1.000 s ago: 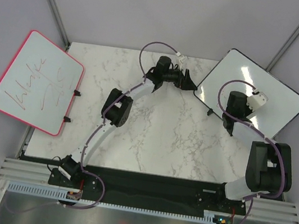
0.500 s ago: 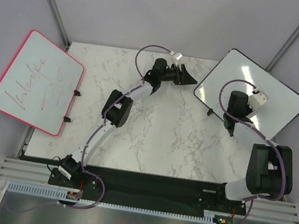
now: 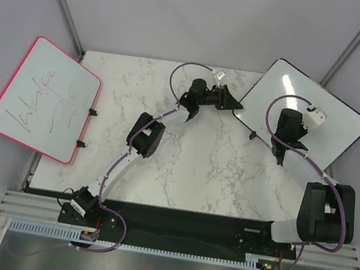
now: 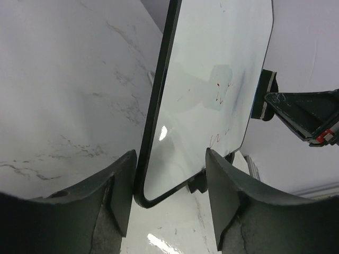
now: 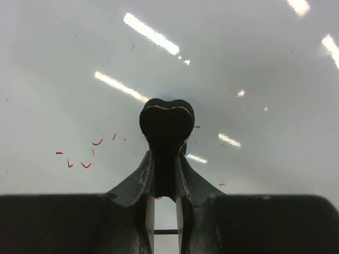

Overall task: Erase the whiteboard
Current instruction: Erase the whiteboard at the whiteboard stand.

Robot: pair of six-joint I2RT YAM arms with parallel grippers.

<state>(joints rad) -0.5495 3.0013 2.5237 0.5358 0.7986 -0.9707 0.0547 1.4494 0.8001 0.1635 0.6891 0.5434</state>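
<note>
Overhead feed gives me the large black-framed whiteboard with rounded corners (image 3: 332, 125) lying skewed. Only its left part is carried by the white marble table (image 3: 183, 156); the rest juts out past the table's edge. From that height its white face looks almost wiped clean.

My left gripper (image 3: 234, 104) sits at the board's left corner. The overhead view hides how its jaws stand, but the left wrist camera shows them apart, one dark finger on each side of the board's thin black frame (image 4: 153, 132), the rounded corner between them, no squeeze that I can see. That view also catches faint red marks (image 4: 220, 95) in the middle of the board's face, and beyond its far edge the right gripper (image 4: 304, 114) with a dark eraser block (image 4: 263, 103).

On the right wrist camera, the right gripper (image 5: 165, 159) is clamped on that eraser (image 5: 167, 119), its rounded black head against the board's glossy face (image 5: 238, 63). A few small red strokes (image 5: 85, 159) lie just left of it.

Well apart from the board, off the table's opposite side, sits a pink-framed whiteboard with red scribbles (image 3: 45, 96).
</note>
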